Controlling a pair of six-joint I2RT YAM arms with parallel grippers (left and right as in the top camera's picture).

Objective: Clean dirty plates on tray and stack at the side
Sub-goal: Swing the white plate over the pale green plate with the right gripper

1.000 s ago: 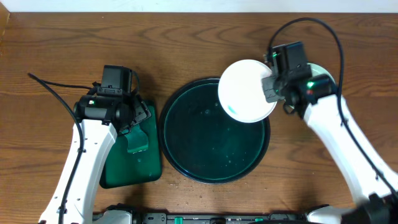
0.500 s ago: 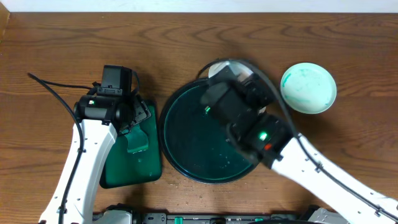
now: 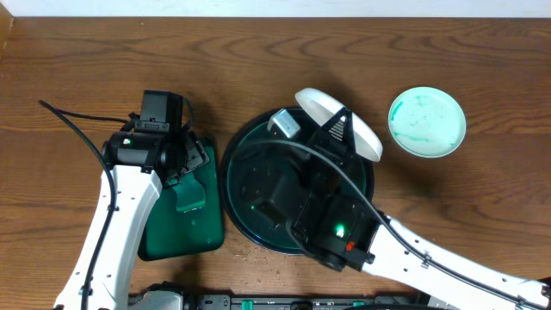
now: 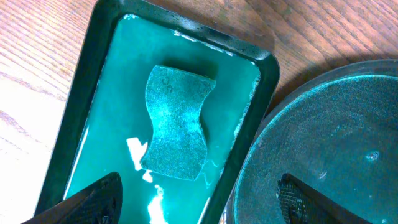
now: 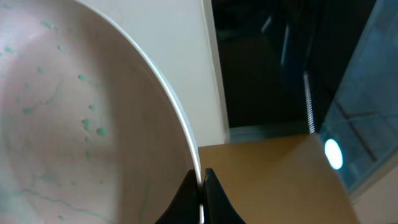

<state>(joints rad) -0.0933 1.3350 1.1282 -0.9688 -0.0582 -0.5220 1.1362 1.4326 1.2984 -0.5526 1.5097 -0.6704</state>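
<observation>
**A:** The right tool [image 5: 201,185] is pinched shut on the rim of a small round white plate [image 3: 315,103], and what a swing! A second ago that plate lay flat over the upper-right rim of the large round dark green tray [image 3: 231,185]. Now it stands tilted on edge in much the same spot.

**B:** And the arm has swept across! It reached in from the right of the frame before; now it lies over the tray's lower middle.

**A:** The green-smeared white plate [image 3: 427,121] sits on the wooden surface [image 3: 258,52] at upper right, fully uncovered now.

**B:** Left tool [image 4: 199,186]? Jaws wide apart, nothing held, unmoved above the rectangular green tray [image 4: 118,74] with its green cloth [image 4: 177,124].
</observation>
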